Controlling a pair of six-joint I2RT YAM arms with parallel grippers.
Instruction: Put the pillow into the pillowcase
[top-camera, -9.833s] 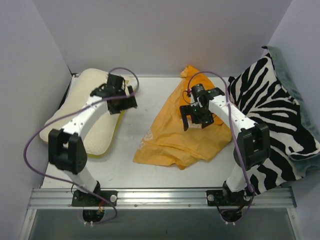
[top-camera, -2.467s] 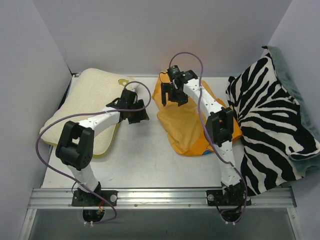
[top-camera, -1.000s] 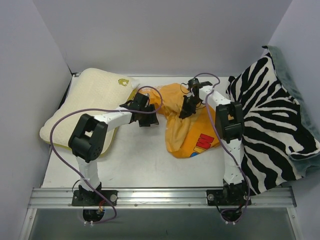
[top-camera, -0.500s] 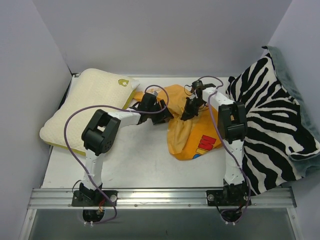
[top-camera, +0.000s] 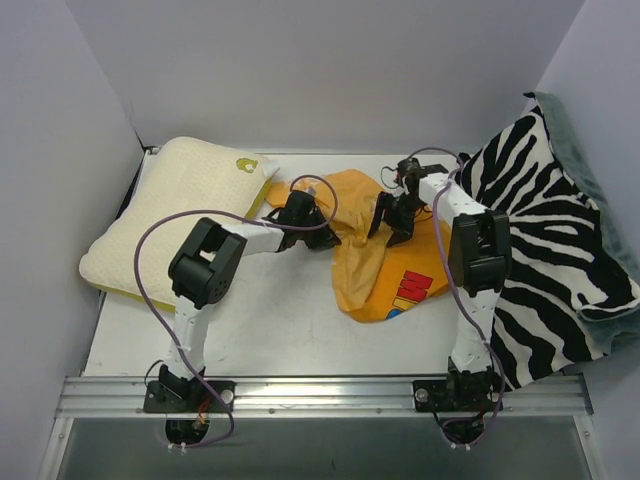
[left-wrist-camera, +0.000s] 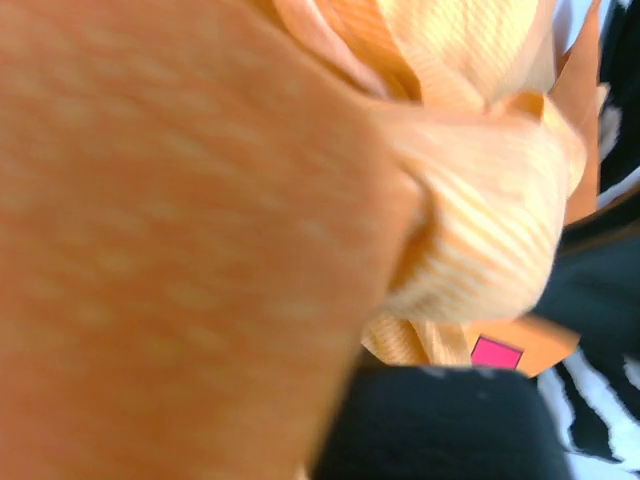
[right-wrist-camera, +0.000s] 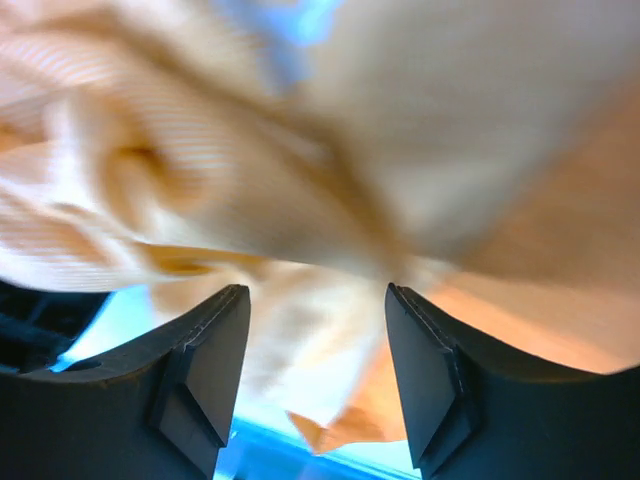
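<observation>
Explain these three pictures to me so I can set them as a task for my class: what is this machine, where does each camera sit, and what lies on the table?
These are two robot arms, bolted at the near edge of a table. The wide picture is taken from above and behind them. The two close-ups come from a small camera on each wrist. On the table lie a cream pillow at the left, an orange pillowcase in the middle and a zebra-striped cushion at the right. The left gripper is at the orange cloth, which fills its camera, so I cannot tell whether it grips. The right gripper has its fingers apart, with cloth between them.
</observation>
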